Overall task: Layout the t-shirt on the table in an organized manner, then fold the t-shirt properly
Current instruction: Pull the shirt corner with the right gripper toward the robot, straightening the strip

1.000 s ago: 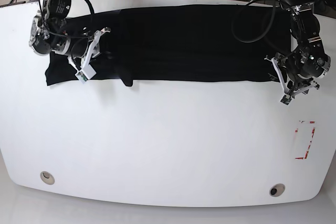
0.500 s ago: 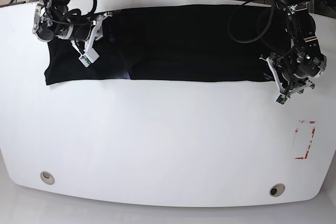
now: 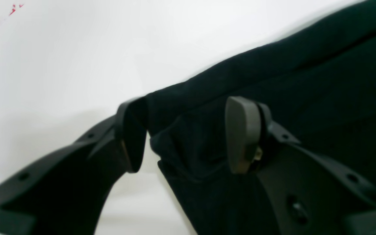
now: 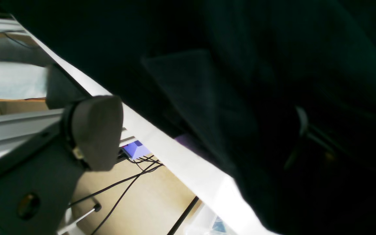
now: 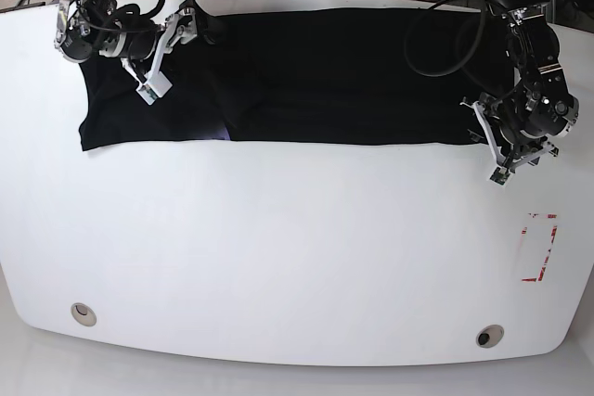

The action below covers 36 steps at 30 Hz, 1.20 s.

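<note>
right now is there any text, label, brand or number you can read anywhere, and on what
None can be read.
Plain black fabric t-shirt: no print showing.
Glossy white table: only a red tape rectangle, no lettering.
Left hand and right hand: no markings legible.

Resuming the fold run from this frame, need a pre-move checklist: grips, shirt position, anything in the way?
1. left gripper straddles the t-shirt corner, fingers apart: not gripping, not ok.
2. right gripper open over the shirt's other end near the far table edge: no grip, not ok.
3. Shirt laid as a flat band on the table: ok.
4. Shirt's far edge at the table edge, overhang: cannot tell.
5. Shirt clear of the red tape rectangle: ok.
</note>
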Motion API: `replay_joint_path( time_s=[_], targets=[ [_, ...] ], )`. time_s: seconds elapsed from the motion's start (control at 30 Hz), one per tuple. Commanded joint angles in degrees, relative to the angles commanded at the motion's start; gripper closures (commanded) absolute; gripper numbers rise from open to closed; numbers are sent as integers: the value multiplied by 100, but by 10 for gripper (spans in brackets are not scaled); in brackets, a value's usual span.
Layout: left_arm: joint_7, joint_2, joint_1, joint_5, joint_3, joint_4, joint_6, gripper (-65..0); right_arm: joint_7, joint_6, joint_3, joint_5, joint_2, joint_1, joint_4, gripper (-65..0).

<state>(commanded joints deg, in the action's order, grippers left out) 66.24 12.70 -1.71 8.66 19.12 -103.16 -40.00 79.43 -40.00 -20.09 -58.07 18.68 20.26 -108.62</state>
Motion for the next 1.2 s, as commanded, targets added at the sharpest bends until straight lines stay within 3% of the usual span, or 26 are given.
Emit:
replay_joint_path(
  time_s=[0.13,0.47,1.2],
  targets=[
    [26,-9,79,0,0,-290,0,-353,0,0,0,-70,97,9,-193,-634],
    [202,-9,88,9,18,-422,0,-353,57,0,26,-1187,527,404,-264,-634],
    [202,-18,105,9,-9,-422,0,-353,57,0,0,-1213,809,721,-264,-634]
  ],
)
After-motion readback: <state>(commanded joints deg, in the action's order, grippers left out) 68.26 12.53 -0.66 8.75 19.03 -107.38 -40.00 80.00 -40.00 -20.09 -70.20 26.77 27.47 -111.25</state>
